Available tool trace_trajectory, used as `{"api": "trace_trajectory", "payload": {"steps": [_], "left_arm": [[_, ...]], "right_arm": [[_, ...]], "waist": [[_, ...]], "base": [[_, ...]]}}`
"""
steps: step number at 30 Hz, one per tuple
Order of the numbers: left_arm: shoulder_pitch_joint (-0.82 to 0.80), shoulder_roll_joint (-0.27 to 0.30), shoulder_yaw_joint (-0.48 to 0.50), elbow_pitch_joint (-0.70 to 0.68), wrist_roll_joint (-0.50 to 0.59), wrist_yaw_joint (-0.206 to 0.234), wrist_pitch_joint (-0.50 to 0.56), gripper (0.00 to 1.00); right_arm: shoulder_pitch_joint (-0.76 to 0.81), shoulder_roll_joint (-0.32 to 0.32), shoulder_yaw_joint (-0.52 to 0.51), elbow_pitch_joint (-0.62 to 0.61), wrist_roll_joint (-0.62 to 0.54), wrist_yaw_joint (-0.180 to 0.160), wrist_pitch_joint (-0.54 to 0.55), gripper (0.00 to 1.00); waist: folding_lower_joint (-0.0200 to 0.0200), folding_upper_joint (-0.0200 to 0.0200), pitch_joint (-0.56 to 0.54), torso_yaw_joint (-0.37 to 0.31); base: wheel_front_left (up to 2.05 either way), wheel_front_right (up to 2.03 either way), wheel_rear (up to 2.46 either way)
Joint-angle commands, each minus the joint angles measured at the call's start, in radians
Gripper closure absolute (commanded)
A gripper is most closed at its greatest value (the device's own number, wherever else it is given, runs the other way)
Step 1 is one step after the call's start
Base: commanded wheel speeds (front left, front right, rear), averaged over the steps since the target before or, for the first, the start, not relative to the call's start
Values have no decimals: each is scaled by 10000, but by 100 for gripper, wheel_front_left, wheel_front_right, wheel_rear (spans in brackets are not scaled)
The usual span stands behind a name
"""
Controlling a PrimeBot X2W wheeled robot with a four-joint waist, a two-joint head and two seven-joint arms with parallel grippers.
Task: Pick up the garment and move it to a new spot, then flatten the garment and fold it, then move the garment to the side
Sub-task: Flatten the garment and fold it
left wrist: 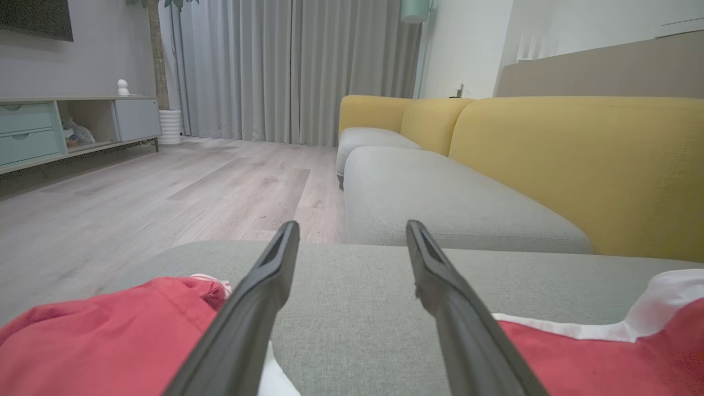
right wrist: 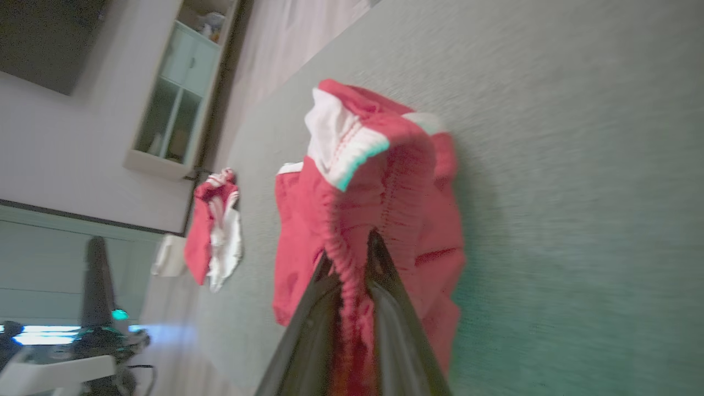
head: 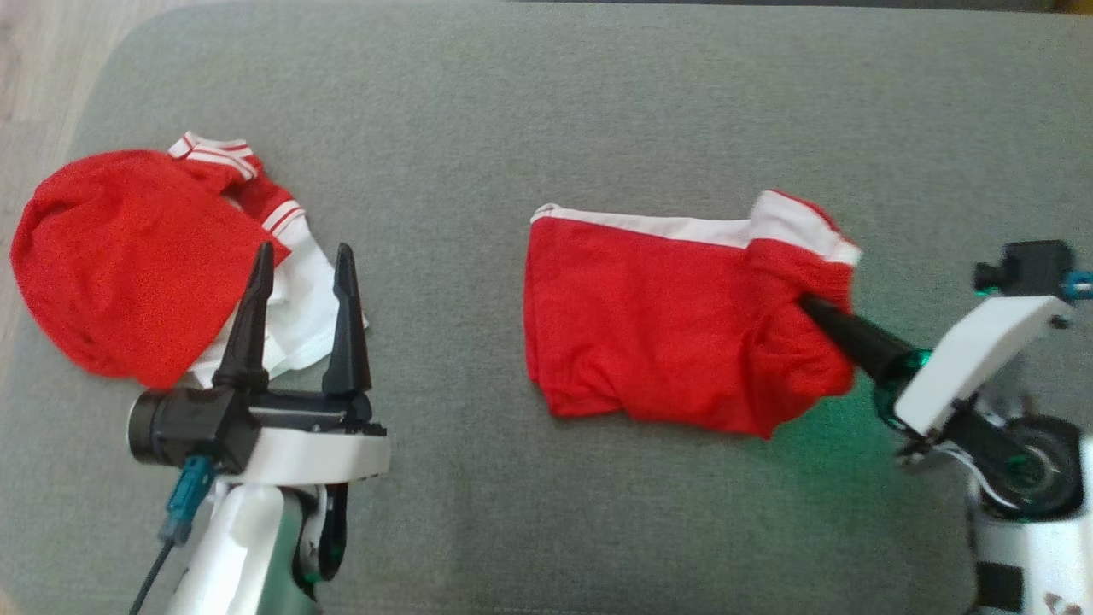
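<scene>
Head view: the right gripper (head: 811, 306) is pinching the right-hand edge of the red garment (head: 666, 333). The garment is lying near the middle of the grey cushion (head: 546, 102), with its white band on the far side. The jaws are closed tight on a bunched fold of cloth. The left gripper (head: 304, 252) is standing wide open and holding nothing, poised over the near edge of a second red-and-white pile (head: 119, 256), well apart from the garment.

Left wrist view: the left gripper (left wrist: 352, 225) is showing bare cushion between its spread fingers, with the pile (left wrist: 99, 335) at one side and the garment (left wrist: 605, 357) at the other. To my eye, any drop or sideways sweep of this arm is risking a snag on the pile.

Right wrist view: the right gripper (right wrist: 352, 253) is clamping a thin ridge of the garment's (right wrist: 385, 181) gathered elastic hem, though the picture is blurred. The bite looks narrow, so I'm judging that a quick lift is liable to pull the hem free. With one corner held, the rest is likely to drag, twist or bunch, making the flattening harder.
</scene>
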Motion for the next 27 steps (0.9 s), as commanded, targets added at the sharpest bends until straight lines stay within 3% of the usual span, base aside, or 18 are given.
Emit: {"api": "trace_trajectory", "payload": {"steps": [1, 6, 11, 12, 13, 14, 17, 21, 27], "left_arm": [[-255, 63, 239, -219, 58, -11, -45, 0], [-423, -74, 87, -72, 51, -60, -47, 0], [-576, -194, 21, 1, 57, -97, -48, 0], [-589, -213, 28, -2, 64, -94, -49, 0], [-589, -213, 28, -2, 64, -94, -49, 0], [-600, -232, 37, -6, 71, -92, -49, 0], [-608, -275, 89, -24, 93, -96, -49, 0], [-624, -326, 192, -67, 137, -96, -50, 0], [-606, -341, 410, -120, 236, -97, -50, 0]], "right_arm": [[-556, -27, 529, 59, 783, -15, -140, 100], [-1307, -23, 1866, 1836, 2250, -15, -1299, 100], [-2157, -22, 3086, 3315, 2691, -15, -2652, 100], [-2306, -22, 3296, 3520, 2734, -15, -2916, 75], [-2306, -22, 3296, 3520, 2734, -15, -2916, 75], [-2431, -22, 3507, 3693, 2787, -15, -3163, 0], [-2762, -21, 4123, 3902, 2350, -15, -3960, 0], [-2938, -25, 4904, 3123, 1200, -15, -5542, 0], [-2709, -927, 5731, 1462, -1034, -15, -8653, 0]], "waist": [[0, 0, 122, 176], [0, 0, 383, 625], [0, 0, 619, 986], [0, 0, 652, 1027], [0, 0, 652, 1027], [0, 0, 681, 1057], [0, 0, 751, 1084], [0, 0, 839, 1029], [0, 0, 846, 731]], "base": [[0, 0, 0], [0, 0, 0], [0, 0, 0], [0, 0, 0], [0, 0, 0], [0, 0, 0], [0, 0, 0], [0, 0, 0], [0, 0, 0]]}}
